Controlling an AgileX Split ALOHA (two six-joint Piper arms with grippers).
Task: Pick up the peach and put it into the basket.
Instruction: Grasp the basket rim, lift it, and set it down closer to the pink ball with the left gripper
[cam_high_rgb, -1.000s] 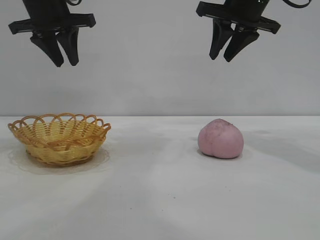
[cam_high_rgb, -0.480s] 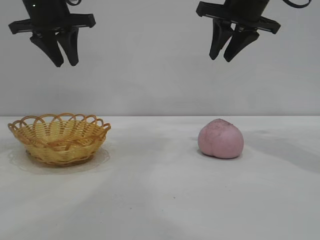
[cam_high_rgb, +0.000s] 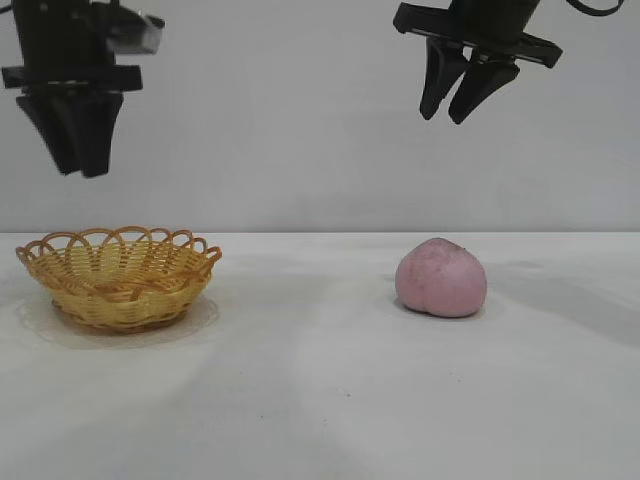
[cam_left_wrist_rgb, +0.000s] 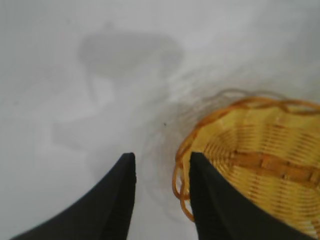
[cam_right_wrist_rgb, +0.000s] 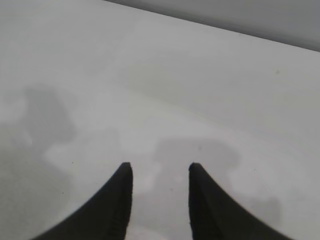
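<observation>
The peach sits on the white table at about the 3 o'clock side of the exterior view, untouched and well apart from the wicker basket, which stands over at 9 o'clock. Nothing has been grasped yet, so I judge the task to be at its very start, in the approach before the pick. The right gripper hangs high at about 1 o'clock, nearly over the peach; its fingers are parted by a narrow gap and hold nothing, and its own wrist camera shows only bare table between the fingers, the peach not in that view. The left gripper hangs high at about 10 o'clock, above the basket's left side; in its wrist view the fingers are likewise a small way apart and empty, with the basket's looped rim just past one fingertip. The right arm looks the better placed for the pick: the next move would call for opening the jaws wider than the peach, lowering straight down around it, closing gently on the soft round fruit, then carrying it across to the basket. The table between peach and basket holds no other thing, so the path looks free; the one thing to mind is the left gripper hanging over the basket, which may crowd the drop.
</observation>
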